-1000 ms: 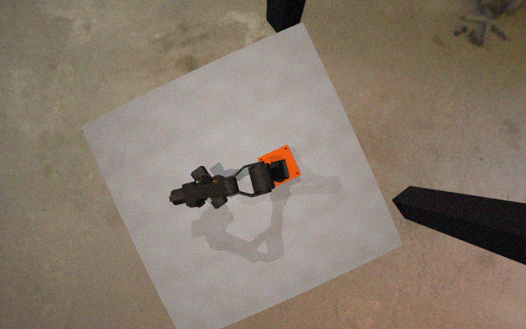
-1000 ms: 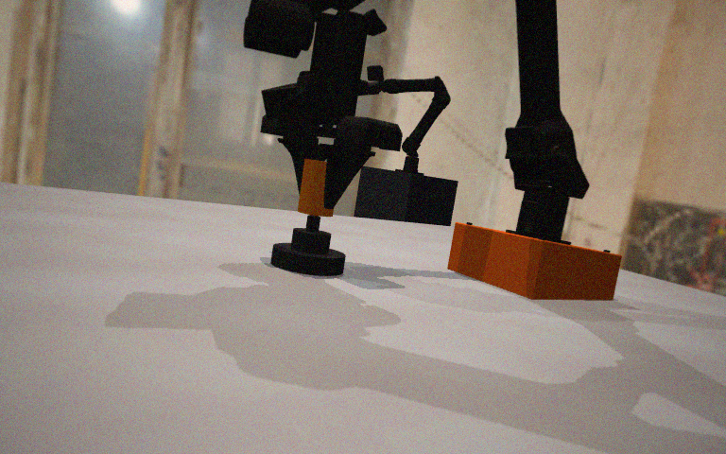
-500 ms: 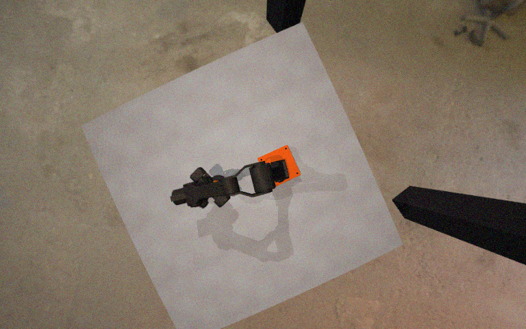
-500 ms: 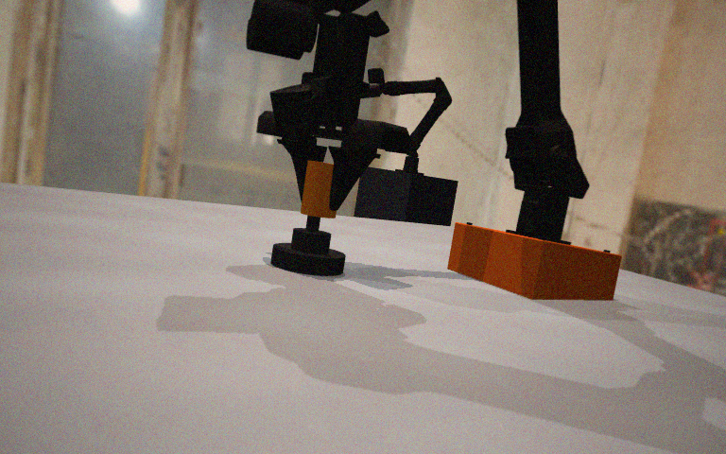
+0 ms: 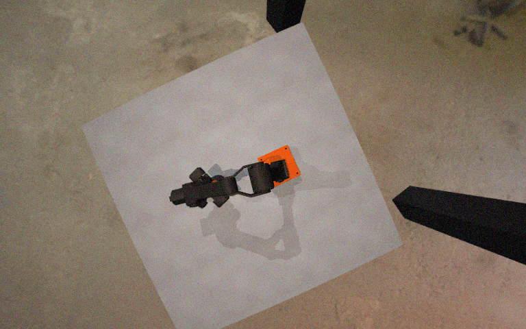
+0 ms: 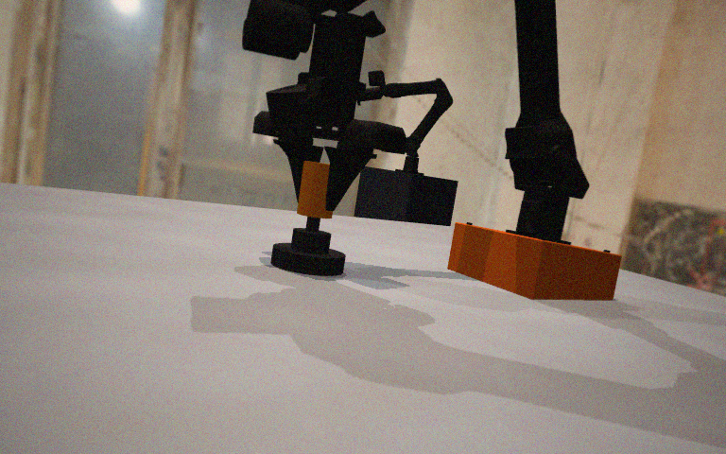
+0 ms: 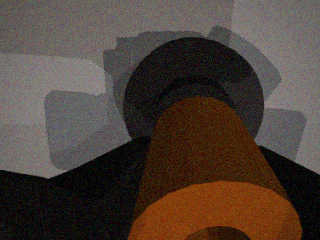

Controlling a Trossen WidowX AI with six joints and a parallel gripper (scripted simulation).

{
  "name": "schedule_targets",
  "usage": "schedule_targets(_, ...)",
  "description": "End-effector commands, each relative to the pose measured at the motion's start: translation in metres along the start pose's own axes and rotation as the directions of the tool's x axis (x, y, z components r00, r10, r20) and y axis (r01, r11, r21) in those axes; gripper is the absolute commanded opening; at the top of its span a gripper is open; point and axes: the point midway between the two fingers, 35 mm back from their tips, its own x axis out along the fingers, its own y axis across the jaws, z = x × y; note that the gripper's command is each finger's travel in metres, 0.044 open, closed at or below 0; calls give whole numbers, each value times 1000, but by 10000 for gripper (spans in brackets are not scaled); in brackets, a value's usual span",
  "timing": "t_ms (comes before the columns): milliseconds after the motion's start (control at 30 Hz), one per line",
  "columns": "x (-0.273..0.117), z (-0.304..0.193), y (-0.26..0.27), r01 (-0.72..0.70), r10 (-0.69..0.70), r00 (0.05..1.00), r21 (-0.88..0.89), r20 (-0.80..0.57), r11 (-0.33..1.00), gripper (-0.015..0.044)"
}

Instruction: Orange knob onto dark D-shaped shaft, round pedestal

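My gripper (image 6: 315, 207) (image 5: 201, 189) points straight down and is shut on the orange knob (image 6: 314, 187) (image 7: 207, 174), holding it upright. The knob stands directly over the dark shaft (image 6: 313, 223). A short piece of the shaft shows between the knob's bottom and the stepped round pedestal (image 6: 307, 257) (image 7: 143, 94). The shaft's flat side does not show. In the overhead view the arm hides the pedestal.
The white table top (image 5: 232, 96) (image 6: 107, 321) carries the arm's orange base block (image 5: 288, 159) (image 6: 535, 268), to the right of the pedestal. A dark box (image 6: 406, 195) sits behind the pedestal. Black beams (image 5: 465, 221) (image 5: 285, 11) stand off the table's edges.
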Motion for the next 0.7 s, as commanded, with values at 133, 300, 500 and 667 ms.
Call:
schedule_targets(133, 1, 0, 0, 2, -2, 1000, -5, 2, 1000, 0)
schedule_targets(300, 1, -1, 1, 2, -2, 1000, -5, 2, 1000, 0)
schedule_targets(500, 2, -4, 2, 2, -2, 1000, -5, 2, 1000, 0)
schedule_targets(667, 2, -4, 3, 2, -2, 1000, -5, 2, 1000, 0)
